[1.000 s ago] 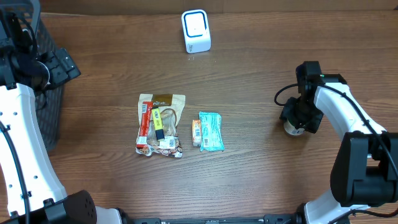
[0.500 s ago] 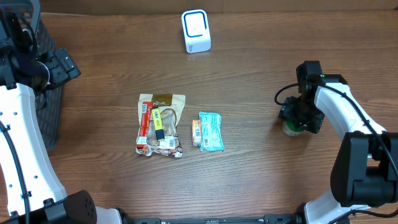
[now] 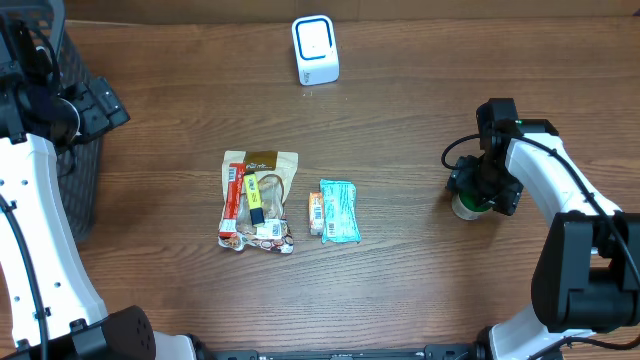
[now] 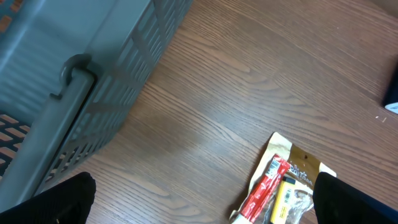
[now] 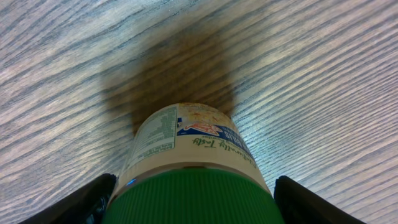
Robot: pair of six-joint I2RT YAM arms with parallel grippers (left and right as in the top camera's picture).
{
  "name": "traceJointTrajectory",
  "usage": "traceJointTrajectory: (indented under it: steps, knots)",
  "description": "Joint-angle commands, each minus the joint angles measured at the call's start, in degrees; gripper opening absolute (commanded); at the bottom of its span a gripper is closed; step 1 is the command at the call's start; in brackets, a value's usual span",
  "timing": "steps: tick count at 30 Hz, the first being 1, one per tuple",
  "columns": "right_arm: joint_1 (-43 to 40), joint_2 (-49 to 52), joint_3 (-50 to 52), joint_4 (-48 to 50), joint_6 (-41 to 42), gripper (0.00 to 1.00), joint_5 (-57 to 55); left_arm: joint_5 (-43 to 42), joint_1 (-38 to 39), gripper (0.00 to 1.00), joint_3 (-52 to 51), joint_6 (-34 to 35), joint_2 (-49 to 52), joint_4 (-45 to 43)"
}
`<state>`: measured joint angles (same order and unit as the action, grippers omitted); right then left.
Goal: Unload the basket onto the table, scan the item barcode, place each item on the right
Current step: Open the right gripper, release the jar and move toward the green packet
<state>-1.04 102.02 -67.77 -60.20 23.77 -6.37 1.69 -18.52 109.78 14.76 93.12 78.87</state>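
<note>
A jar with a green lid and a cream printed label stands upright on the wood table at the right. My right gripper is straight above it, open, one finger on each side of the lid with a thin gap on both sides. The white scanner with a blue outline stands at the back centre, apart from both arms. My left gripper hangs open over bare table at the far left, holding nothing.
A snack pouch with a red and a yellow stick and a teal packet lie mid-table. A grey slatted basket stands at the left edge, beside my left arm.
My right gripper's fingers have spread away from the jar, and its green lid now shows from above. The left arm and the other items have not moved.
</note>
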Motion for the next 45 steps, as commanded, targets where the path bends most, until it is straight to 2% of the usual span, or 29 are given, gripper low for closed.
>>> traceJointTrajectory:
  steps: [1,4,6,7,13,18,19,22,23,27,32,35,39,42,45]
  knots:
    - [-0.33,-0.59,0.0,-0.24,0.26,0.77,-0.44,-0.2,-0.11,1.0,0.96,-0.44,-0.33,0.0]
    - [-0.33,-0.59,0.0,-0.55,0.26,0.66,-0.42,-0.2,-0.11,1.0,0.96,-0.44,-0.33,0.0]
    - [-0.33,-0.59,0.0,-0.94,0.44,0.52,-0.44,-0.2,-0.11,1.0,0.96,-0.44,-0.33,0.0]
    - [-0.33,-0.59,0.0,-1.14,1.53,0.49,-0.5,-0.2,-0.11,1.0,0.96,-0.44,-0.33,0.0]
    - [-0.87,-0.59,0.0,-1.27,9.33,0.48,-0.52,-0.2,-0.11,1.0,0.96,-0.44,-0.33,0.0]
    - [-1.99,-0.59,0.0,-2.16,12.07,0.47,-1.97,-0.2,-0.11,1.0,0.96,-0.44,-0.33,0.02]
    - [-2.14,-0.59,0.0,-2.23,12.07,0.49,-1.92,-0.2,-0.11,1.0,0.96,-0.44,-0.33,0.02]
    - [-2.25,-0.61,-0.22,-2.29,11.56,0.85,-1.97,-0.2,-0.11,1.0,0.96,-0.44,-0.33,0.02]
    - [-2.25,-0.63,-0.63,-2.32,11.56,0.91,-1.97,-0.2,-0.11,1.0,0.96,-0.46,-0.33,0.02]
    - [-2.25,-0.66,-6.97,-5.27,9.16,0.92,-1.29,-0.22,-0.11,1.0,0.96,-0.44,-0.33,0.0]
    - [-2.19,-0.66,-20.33,-13.57,8.74,0.92,-0.92,-0.2,-0.11,1.0,0.96,-0.46,-0.33,0.02]
    - [-1.4,-0.66,-25.81,-16.02,4.63,0.86,5.07,-0.2,-0.11,1.0,0.96,-0.44,-0.33,0.02]
    - [0.85,-0.57,-26.56,-15.8,0.11,0.72,16.33,-0.2,-0.11,1.0,0.96,-0.44,-0.33,0.02]
    - [3.96,-0.31,-25.7,-16.11,-2.91,0.63,17.62,-0.2,-0.11,1.0,0.96,-0.44,-0.33,0.02]
    - [7.74,-0.28,-24.11,-15.67,-4.15,0.49,17.59,-0.22,-0.11,1.0,0.96,-0.44,-0.33,0.0]
